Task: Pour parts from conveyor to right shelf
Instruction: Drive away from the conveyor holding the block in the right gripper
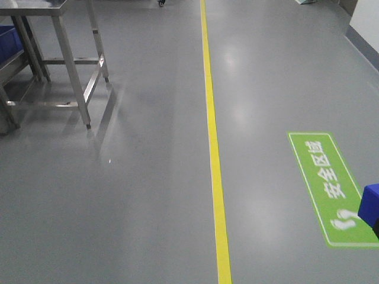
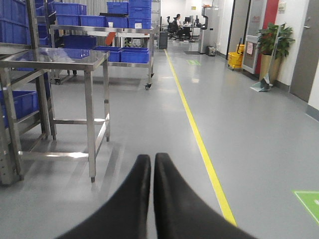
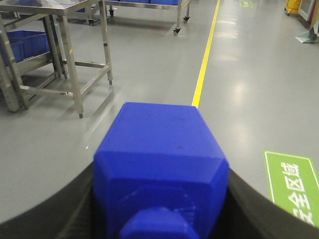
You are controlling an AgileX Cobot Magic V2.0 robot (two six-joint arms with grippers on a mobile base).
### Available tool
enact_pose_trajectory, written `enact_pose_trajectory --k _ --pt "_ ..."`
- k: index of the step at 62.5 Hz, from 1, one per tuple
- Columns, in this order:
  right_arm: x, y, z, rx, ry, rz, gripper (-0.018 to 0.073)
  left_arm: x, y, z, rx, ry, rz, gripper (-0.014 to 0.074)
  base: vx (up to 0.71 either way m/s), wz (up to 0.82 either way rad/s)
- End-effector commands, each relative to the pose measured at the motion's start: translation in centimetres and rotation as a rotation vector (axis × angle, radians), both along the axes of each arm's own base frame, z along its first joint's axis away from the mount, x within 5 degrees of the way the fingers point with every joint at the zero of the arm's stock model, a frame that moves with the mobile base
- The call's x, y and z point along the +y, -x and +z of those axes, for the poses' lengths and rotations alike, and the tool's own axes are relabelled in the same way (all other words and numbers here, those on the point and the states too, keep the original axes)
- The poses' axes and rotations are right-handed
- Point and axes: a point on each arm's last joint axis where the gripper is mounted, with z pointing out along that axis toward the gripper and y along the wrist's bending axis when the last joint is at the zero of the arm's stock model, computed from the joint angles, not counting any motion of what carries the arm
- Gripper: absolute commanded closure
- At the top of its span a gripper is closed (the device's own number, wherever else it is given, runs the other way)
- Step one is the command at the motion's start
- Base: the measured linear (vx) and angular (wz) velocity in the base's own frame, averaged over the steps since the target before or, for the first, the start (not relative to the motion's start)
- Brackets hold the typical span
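The right gripper point(image 3: 162, 211) has its black fingers point(image 3: 75, 214) clenched on both sides of the part point(image 3: 159, 149). This is a bright blue plastic block with bevelled edges and a round knob. The left gripper point(image 2: 152, 167) is closed on nothing, and its smooth curved fingers touch each other. The part hangs over the glossy grey floor point(image 1: 118, 207), near a yellow line point(image 1: 213, 165). I judge that the part is being carried. Keep the grip firm and level until the shelf, which I cannot pick out here, because the plastic looks slippery. A steel table point(image 2: 60, 57) stands on the left.

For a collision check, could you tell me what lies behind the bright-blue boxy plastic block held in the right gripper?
Glossy grey floor with a yellow line; the block covers the patch directly behind.
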Motion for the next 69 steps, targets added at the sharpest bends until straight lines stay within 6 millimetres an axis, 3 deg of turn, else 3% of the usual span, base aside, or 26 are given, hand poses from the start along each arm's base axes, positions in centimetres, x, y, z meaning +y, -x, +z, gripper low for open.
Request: enact_pose_trajectory --k 1,69 --pt "-0.11 -0.16 1.39 -0.081 -0.014 -0.016 0.0565 -0.05 -0.01 -0.26 -0.06 0.006 -0.005 0.0603 0.85 0.07" --pt "-0.08 -0.14 1.28 -0.069 -0.012 -0.013 0.0565 -0.05 -0.01 -0.26 -0.06 0.006 -0.005 0.0603 0.85 -0.03"
